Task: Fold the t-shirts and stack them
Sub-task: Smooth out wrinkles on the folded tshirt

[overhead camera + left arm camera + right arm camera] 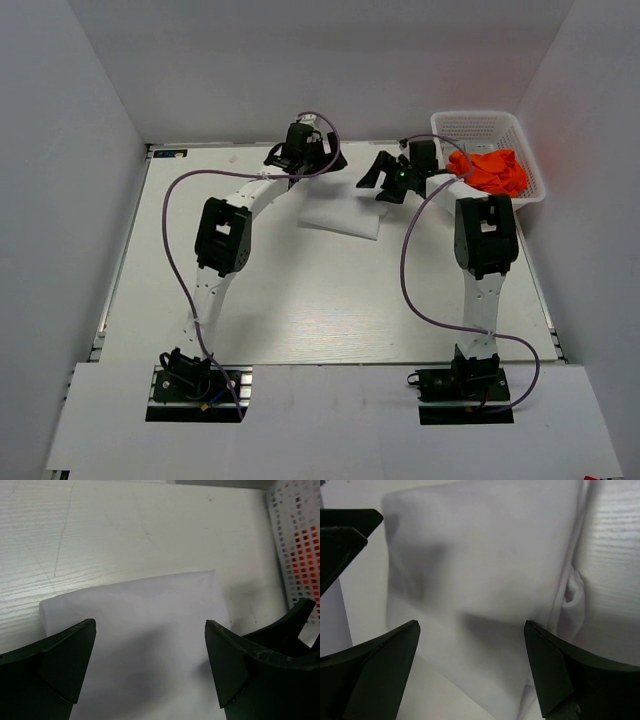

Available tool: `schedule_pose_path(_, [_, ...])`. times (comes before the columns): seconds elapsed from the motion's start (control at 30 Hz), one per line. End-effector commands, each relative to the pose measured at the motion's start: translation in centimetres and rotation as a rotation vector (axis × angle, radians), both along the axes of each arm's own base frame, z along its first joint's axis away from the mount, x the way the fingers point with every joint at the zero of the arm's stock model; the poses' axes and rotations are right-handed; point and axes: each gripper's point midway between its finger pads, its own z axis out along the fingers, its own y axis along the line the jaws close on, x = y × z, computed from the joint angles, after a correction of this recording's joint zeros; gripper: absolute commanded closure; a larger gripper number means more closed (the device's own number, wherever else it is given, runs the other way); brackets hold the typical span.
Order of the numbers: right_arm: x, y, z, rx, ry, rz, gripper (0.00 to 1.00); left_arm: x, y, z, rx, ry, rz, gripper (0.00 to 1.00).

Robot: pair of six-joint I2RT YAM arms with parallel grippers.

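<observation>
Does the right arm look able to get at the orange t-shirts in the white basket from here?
Probably yes. The crumpled orange fabric t-shirts are heaped at the near-left corner of the white plastic lattice basket, just beside the open, empty right claw, with the basket's side wall between them.

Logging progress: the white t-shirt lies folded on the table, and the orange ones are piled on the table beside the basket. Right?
No: the orange t-shirts sit in the basket, as the top external view shows. The white t-shirt does lie folded on the table.
</observation>
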Motion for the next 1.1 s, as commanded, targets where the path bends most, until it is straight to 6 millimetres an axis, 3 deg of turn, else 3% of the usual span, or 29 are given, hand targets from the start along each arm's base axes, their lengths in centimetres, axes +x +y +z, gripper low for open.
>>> schedule_pose_path(0.0, [-0.2, 0.1, -1.9, 0.053, 0.042, 0.002, 0.1, 0.3, 0.6, -2.6, 0.018, 0.033, -0.009, 0.0])
schedule_pose_path(0.13, [-2.1, -0.4, -5.5, 0.038, 0.132, -0.001, 0.1, 0.0, 1.3, -6.5, 0.06, 0.118, 0.034, 0.0])
schedule_pose_path(0.23, [-2.9, -1.0, -6.5, 0.014, 0.151, -0.009, 0.1, 0.1, 1.9, -7.8, 0.064, 0.146, 0.048, 0.0])
schedule_pose_path(0.3, [-2.8, -1.3, -6.6, -0.01, 0.139, -0.004, 0.1, -0.1, 1.7, -7.6, 0.06, 0.157, 0.035, 0.0])
schedule_pose_path(0.4, [-2.2, -0.9, -4.5, -0.025, 0.067, 0.039, 0.1, 0.0, 1.5, -4.9, 0.051, 0.122, 0.02, 0.0])
schedule_pose_path(0.5, [-1.7, -0.3, -0.3, -0.049, -0.07, 0.082, 0.1, 0.1, 1.9, -0.2, 0.052, 0.028, 0.01, 0.0])
schedule_pose_path(0.53, [-1.9, -0.2, 2.3, -0.049, -0.135, 0.091, 0.1, 0.1, 1.9, 1.0, 0.051, 0.001, 0.005, 0.0])
schedule_pose_path(0.57, [-2.1, -0.3, 3.0, -0.056, -0.159, 0.092, 0.1, -0.2, 2.2, 1.5, 0.069, -0.013, -0.007, 0.0])
schedule_pose_path(0.6, [-2.4, -0.3, 3.5, -0.065, -0.177, 0.097, 0.1, -0.9, 1.7, 3.6, 0.058, -0.038, -0.017, 0.0])
schedule_pose_path(0.63, [-3.2, -0.4, 5.4, -0.064, -0.239, 0.1, 0.1, -1.1, 2.0, 4.0, 0.071, -0.047, -0.013, 0.0])
schedule_pose_path(0.67, [-3.5, -0.6, 5.4, -0.074, -0.247, 0.089, 0.1, -1.9, 2.4, 3.0, 0.085, -0.017, -0.015, 0.0])
schedule_pose_path(0.73, [-5.3, -0.9, 5.1, -0.08, -0.244, 0.094, 0.1, -3.1, 2.4, 3.2, 0.098, -0.001, -0.017, 0.0])
schedule_pose_path(0.77, [-5.7, -1.0, 5.7, -0.076, -0.255, 0.092, 0.1, -3.5, 3.3, 1.5, 0.139, 0.042, 0.013, 0.0])
schedule_pose_path(0.83, [-7.5, -1.3, 4.3, -0.081, -0.212, 0.093, 0.1, -4.3, 3.8, 0.9, 0.179, 0.071, 0.037, 0.0])
schedule_pose_path(0.87, [-8.1, -1.7, 3.8, -0.088, -0.196, 0.09, 0.1, -4.7, 4.8, -1.1, 0.231, 0.122, 0.068, 0.0])
schedule_pose_path(0.93, [-9.3, -2.2, 2.8, -0.099, -0.158, 0.079, 0.1, -4.8, 5.5, -2.3, 0.273, 0.161, 0.09, 0.0])
schedule_pose_path(0.97, [-9.5, -2.2, 3.3, -0.103, -0.173, 0.081, 0.1, -4.5, 5.8, -2.3, 0.292, 0.164, 0.11, 0.0])
schedule_pose_path(1.0, [-9.5, -2.6, 3.1, -0.112, -0.17, 0.069, 0.1, -4.9, 6.1, -4.5, 0.321, 0.217, 0.105, 0.0])
schedule_pose_path(1.07, [-10.3, -2.8, 2.8, -0.116, -0.157, 0.064, 0.1, -4.8, 6.0, -5.1, 0.338, 0.233, 0.097, 0.01])
